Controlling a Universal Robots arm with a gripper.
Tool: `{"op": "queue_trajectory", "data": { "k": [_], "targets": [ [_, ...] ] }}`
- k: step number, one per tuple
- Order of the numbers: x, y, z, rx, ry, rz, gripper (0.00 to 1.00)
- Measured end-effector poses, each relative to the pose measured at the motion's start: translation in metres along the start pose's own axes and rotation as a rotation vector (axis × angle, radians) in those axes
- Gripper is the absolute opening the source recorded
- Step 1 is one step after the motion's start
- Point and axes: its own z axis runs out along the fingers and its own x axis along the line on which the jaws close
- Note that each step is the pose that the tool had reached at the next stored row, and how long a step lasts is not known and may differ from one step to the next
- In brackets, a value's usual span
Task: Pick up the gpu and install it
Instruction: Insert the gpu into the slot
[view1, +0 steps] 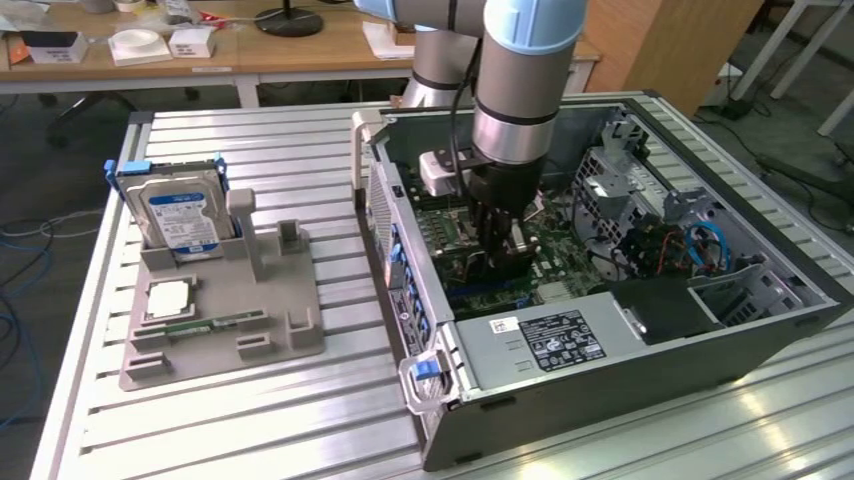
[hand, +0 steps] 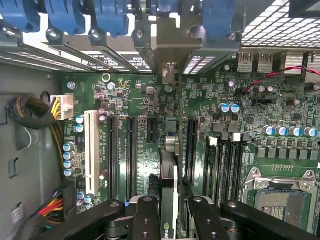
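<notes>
Pinching the gpu (hand: 169, 165) edge-on between my two fingers (hand: 147, 215) - my gripper (hand: 168, 216) is closed on the card, not spread. In the exterior view the gripper (view1: 501, 235) is down inside the open computer case (view1: 601, 370), low over the motherboard (hand: 280, 100).

Progress, judged from how things lie: pick-up done, since the card is off the table and in my grip. It stands upright over the board, running from my fingers toward the far rear wall of the case, with its silvery bracket end (hand: 170, 50) up against the rear slot openings. It sits just beside the short black slot (hand: 150, 131). I cannot tell whether its bottom edge is fully in a slot - the card hides that. Not yet let go, so I'd call the install unfinished, late stage.

Counts:
- gpu: one
- gripper: one, two fingers seen
- case: one, side open
- white slot (hand: 91, 150) on the board: one
- parts tray (view1: 287, 330), on the exterior view's left: one
- hard drive (view1: 180, 215) on the tray: one, standing
- processor chip (view1: 171, 298) on the tray: one
- memory stick (view1: 200, 325) on the tray: one
</notes>
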Motion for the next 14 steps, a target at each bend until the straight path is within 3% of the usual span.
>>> {"op": "queue_trajectory", "data": {
  "k": [14],
  "targets": [
    [-0.0001,0.0008,0.0058,0.0009,0.0013,0.000,0.26]
  ]
}}
